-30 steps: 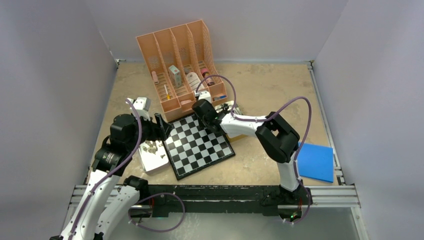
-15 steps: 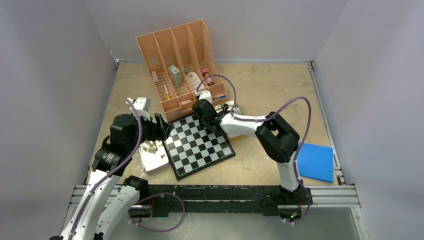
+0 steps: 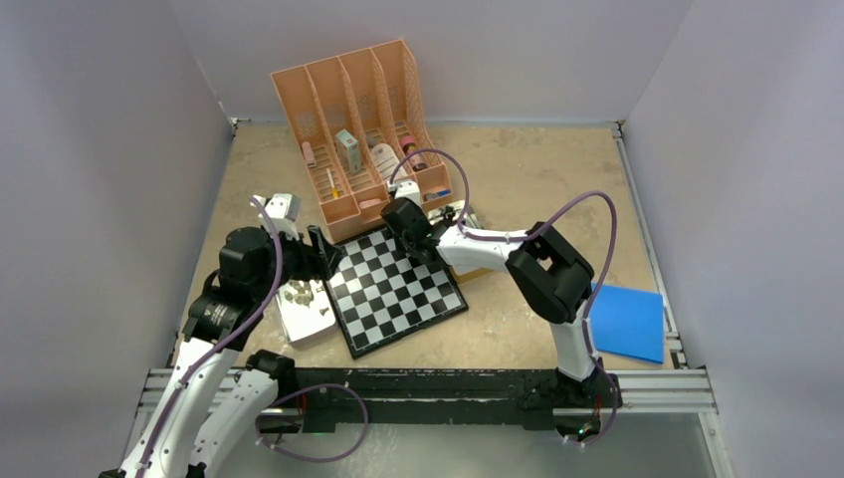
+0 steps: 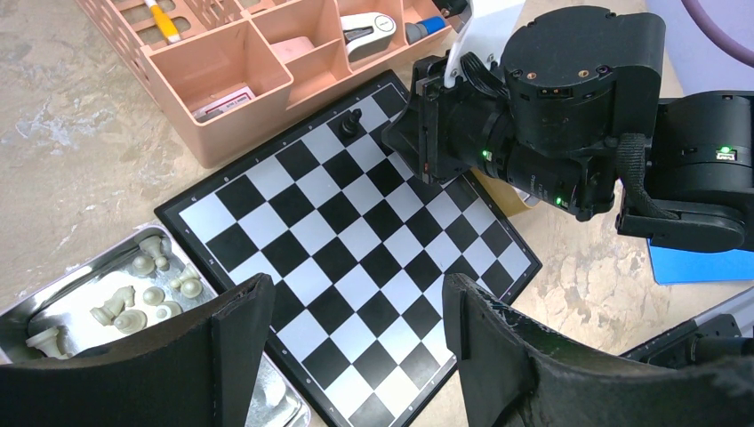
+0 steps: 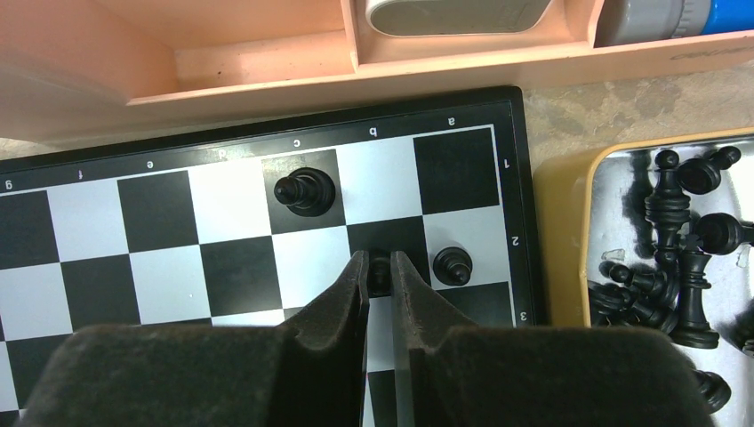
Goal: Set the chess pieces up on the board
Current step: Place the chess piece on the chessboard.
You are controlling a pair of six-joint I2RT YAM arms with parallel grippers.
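Black pawn (image 5: 380, 274) is pinched between the tips of the right claw (image 5: 379, 263), with the fingers pressed nearly together on it. The pawn sits over a black square in the second row of the board (image 5: 160, 240), near the board's corner. Whether its base touches the square cannot be told.

A second black pawn (image 5: 452, 265) is seen just right of the claw tips, one square over and standing upright. A taller black piece (image 5: 304, 191) is seen ahead and left of the tips, in the edge row.

Further right of the claw, past the board's border, spare black pieces (image 5: 685, 258) are heaped in a yellow-rimmed tray (image 5: 560, 240). Ahead of the claw, beyond the border, the pink organizer (image 5: 267, 53) is butted against the board.

The left claw (image 4: 356, 285) is held spread wide, with nothing between the fingers, above the opposite side of the board. To its left, beige pieces (image 4: 133, 298) are lying loose in a metal tray (image 4: 76, 298) just beside the board edge.

A blue sheet (image 3: 627, 324) is seen well apart, on the counter (image 3: 537, 169) behind the right arm's elbow.
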